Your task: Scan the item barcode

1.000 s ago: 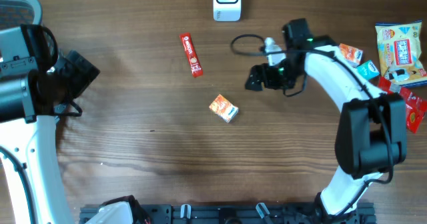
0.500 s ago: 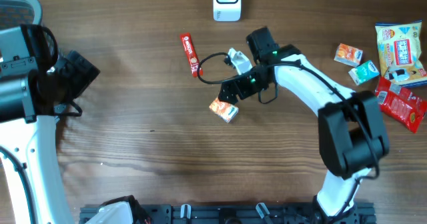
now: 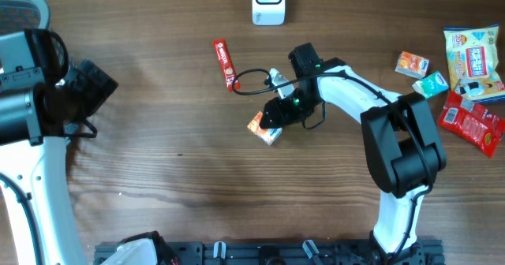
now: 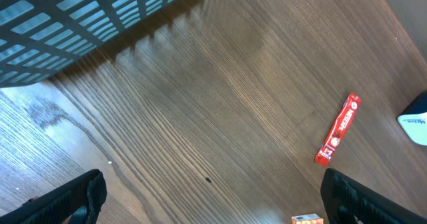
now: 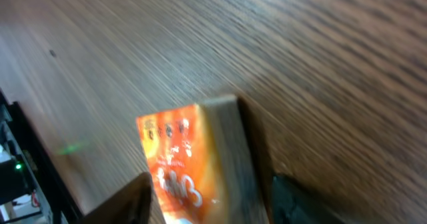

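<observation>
The right gripper (image 5: 208, 196) straddles the small orange box (image 5: 190, 151), a finger on each side, grip impossible to tell, its white print blurred, on the table (image 3: 158, 186) near the red sachet (image 3: 226, 65), lettering unreadable, and the white scanner (image 3: 268, 2); the left gripper (image 4: 213, 204) gapes wide.

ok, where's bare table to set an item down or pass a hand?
Free: wide wood between the left arm and red stick packet; also the strip between the orange box and near edge. Crowded: right gripper at that box; snack pile at right edge.
</observation>
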`<state>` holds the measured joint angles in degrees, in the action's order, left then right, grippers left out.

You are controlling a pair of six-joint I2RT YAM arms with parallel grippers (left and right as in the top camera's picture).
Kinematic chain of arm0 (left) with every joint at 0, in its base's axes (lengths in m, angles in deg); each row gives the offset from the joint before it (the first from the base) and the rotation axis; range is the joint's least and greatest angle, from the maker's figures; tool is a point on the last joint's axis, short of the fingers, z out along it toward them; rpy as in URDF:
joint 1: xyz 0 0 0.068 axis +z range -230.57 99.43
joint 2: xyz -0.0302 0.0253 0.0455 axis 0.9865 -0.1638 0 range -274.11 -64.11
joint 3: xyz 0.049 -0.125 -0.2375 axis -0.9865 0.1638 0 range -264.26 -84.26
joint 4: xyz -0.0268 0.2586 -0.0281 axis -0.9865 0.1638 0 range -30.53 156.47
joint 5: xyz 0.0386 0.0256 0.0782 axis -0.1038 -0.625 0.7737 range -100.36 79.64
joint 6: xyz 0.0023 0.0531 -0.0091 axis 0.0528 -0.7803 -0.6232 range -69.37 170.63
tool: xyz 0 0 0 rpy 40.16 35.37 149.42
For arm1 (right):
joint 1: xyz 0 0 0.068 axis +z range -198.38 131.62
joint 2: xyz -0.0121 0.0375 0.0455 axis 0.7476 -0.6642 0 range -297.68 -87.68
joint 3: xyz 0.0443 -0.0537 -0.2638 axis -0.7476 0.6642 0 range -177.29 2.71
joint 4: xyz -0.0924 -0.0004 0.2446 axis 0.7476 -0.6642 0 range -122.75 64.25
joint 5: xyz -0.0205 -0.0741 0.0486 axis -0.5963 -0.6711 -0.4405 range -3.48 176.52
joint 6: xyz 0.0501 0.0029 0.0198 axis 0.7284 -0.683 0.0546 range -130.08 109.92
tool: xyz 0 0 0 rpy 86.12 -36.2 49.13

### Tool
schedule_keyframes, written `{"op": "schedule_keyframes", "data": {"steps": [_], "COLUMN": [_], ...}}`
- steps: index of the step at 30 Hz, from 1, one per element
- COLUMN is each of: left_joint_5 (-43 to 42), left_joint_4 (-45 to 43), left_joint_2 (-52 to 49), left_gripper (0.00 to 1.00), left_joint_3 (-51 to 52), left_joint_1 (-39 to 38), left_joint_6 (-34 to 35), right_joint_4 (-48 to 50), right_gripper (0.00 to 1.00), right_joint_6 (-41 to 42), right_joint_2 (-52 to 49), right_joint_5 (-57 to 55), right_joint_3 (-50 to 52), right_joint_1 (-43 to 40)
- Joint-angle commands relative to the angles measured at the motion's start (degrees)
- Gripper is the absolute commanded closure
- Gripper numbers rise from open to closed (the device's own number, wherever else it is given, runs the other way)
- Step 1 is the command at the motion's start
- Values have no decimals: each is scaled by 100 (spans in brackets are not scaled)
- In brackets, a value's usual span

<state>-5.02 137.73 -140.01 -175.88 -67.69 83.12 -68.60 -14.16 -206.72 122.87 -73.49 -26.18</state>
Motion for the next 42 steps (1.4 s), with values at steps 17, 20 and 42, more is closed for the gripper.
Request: {"op": "schedule_keyframes", "data": {"steps": [17,20,42], "left_joint_5": [96,96,96], "left_joint_4": [4,4,4], "left_joint_2": [15,15,15], "left_gripper": [0,0,0], "left_joint_3": [-44,-44,-44], "left_joint_1": [31,31,31], "left_joint_6": [81,81,81], "right_joint_4": [79,289,5200], "right_gripper": [96,96,96], "right_joint_6": [573,579,6168], "right_joint_2": [-151,-151,-151], "right_joint_5": [1547,2747,5659], "right_joint_3": [35,35,37], "right_joint_1": [-503,-1027,-2356]}}
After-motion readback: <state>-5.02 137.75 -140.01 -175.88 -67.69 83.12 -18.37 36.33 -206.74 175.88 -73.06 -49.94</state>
